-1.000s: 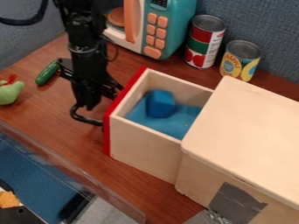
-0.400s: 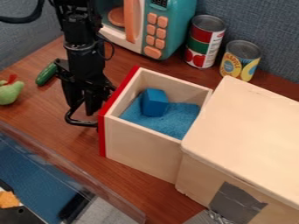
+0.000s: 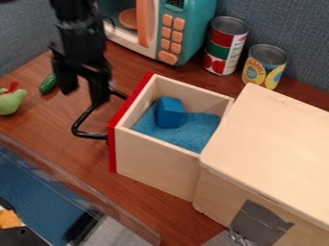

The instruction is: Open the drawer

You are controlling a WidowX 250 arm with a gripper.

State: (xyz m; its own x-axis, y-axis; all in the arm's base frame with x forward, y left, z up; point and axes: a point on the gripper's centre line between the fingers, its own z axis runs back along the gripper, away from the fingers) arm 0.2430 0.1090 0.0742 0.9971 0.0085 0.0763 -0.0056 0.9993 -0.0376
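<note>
Hanging near the handle (image 3: 78,129), claw (image 3: 83,96) spread, drawer (image 3: 156,162) open

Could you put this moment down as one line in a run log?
drawer: pulled out of wooden box | hand: open, near black handle | inside: blue block on blue lining

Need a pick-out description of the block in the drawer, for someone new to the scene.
Find the large pale wooden box at the right, then its open drawer with the red front. The block sits inside: blue like the lining, but sharp-edged and rising above it.
</note>
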